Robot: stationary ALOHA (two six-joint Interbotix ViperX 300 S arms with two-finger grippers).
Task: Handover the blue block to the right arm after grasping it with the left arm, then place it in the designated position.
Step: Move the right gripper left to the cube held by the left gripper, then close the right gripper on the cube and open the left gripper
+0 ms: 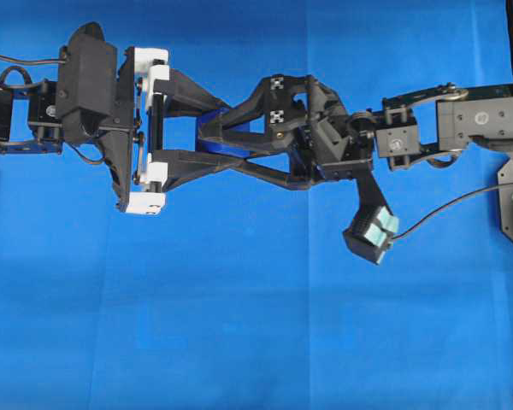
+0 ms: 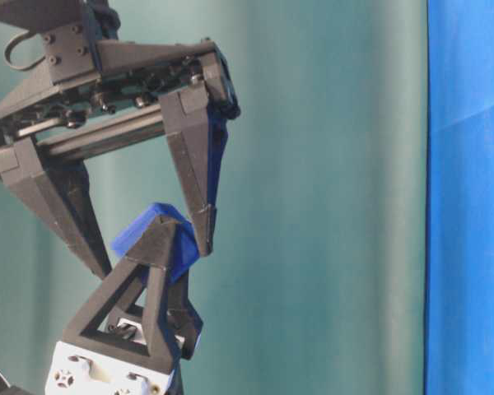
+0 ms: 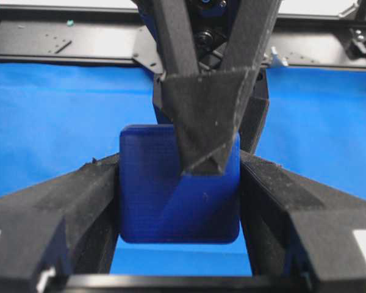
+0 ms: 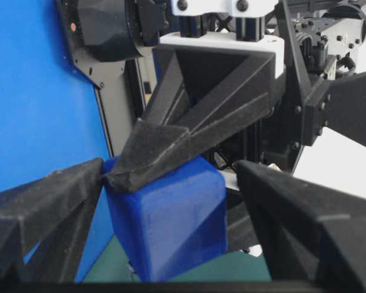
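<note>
Overhead: the left gripper (image 1: 231,137) and right gripper (image 1: 239,141) meet nose to nose above the blue cloth (image 1: 239,325). Their fingers interlace, and only a sliver of the block (image 1: 212,130) shows between them.

Table level: the block (image 2: 152,234), a matte dark-blue cube with rounded edges, is clamped at the tips of the left gripper (image 2: 160,263) rising from below. The right gripper (image 2: 152,247) hangs over it, jaws wide, one fingertip at the block's side and the other apart.

Left wrist: the left jaws hold the block (image 3: 171,195) on two flat faces; the fingers are rough, grainy black plastic.

Right wrist: the block (image 4: 171,223) sits between the spread right fingers.

The handover is in hand. Next, I judge, the right jaws must close before the left let go.
</note>
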